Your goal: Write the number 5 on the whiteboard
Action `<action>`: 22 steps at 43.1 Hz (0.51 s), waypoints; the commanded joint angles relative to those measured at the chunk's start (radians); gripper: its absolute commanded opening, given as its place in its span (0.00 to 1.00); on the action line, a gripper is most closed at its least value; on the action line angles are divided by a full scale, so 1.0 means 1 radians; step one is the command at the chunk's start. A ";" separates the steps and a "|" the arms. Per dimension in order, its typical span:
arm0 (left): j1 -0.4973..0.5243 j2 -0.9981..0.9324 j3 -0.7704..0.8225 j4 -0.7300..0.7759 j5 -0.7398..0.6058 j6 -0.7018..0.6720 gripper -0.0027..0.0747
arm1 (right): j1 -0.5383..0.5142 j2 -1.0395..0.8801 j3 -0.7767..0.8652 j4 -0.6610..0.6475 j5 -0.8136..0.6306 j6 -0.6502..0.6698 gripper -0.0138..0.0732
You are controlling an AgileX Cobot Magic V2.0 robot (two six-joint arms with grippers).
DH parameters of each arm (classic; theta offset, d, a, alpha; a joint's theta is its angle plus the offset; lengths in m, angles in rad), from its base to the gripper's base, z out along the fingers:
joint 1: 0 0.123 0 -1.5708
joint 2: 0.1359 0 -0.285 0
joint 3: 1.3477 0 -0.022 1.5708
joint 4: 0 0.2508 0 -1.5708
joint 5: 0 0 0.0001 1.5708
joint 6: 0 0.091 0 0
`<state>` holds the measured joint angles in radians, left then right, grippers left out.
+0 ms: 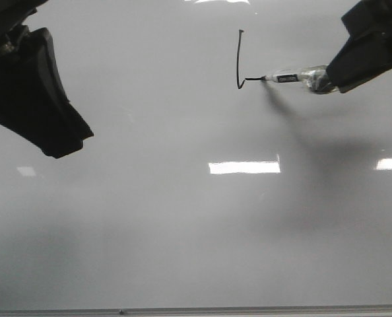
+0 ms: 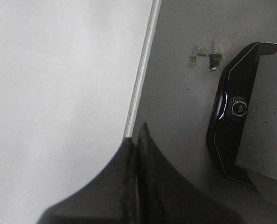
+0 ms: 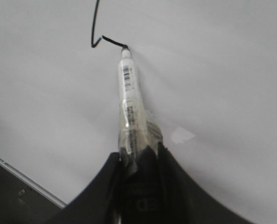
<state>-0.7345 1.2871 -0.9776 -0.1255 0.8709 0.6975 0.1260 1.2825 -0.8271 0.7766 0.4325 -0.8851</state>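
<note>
- Two black arms are in frame over one big glossy light-grey whiteboard (image 1: 183, 231), which pretty much fills the front view.
- Nearest the camera, a thin grey metal edge strip (image 1: 196, 310) runs along the board's close side, with a tiny dark speck on it.
- Bit further up there are bright white rectangular light reflections (image 1: 244, 168) sitting on the surface, plus a soft dark shadow stretching down from the pen.
- On the left side the black left gripper (image 2: 137, 140) hangs over the board's edge. In its wrist view the two fingers are pressed together with basically no gap and nothing between them, so it's closed and empty. That same view shows grey floor beside the board, a black curved robot base part (image 2: 234, 116) and some bits of torn tape (image 2: 204, 53).
- Over on the right, the black right gripper (image 3: 138, 158) is clamped around a white marker pen wrapped in clear tape (image 3: 129, 98), with a barcode label near the tip end.
- The pen's black tip touches the board right at the end of the freshly drawn line.
- Farthest away, in the upper middle-right of the board, is the unfinished number 5 (image 1: 239, 63): so far just a thin black downstroke with a tiny hook on top, then a short stroke turning off toward the pen tip at the bottom.
</note>
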 commanded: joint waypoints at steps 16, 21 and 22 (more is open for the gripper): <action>-0.006 -0.030 -0.031 -0.016 -0.032 -0.008 0.01 | -0.053 -0.039 0.146 0.025 -0.040 0.005 0.09; -0.006 -0.030 -0.031 -0.016 -0.032 -0.008 0.01 | -0.010 -0.035 0.147 0.025 -0.040 0.007 0.09; -0.006 -0.030 -0.031 -0.016 -0.032 -0.008 0.01 | -0.001 -0.031 0.147 0.025 -0.040 0.011 0.09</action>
<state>-0.7345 1.2871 -0.9776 -0.1255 0.8709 0.6975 0.1014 1.2692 -0.6594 0.7766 0.4298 -0.8831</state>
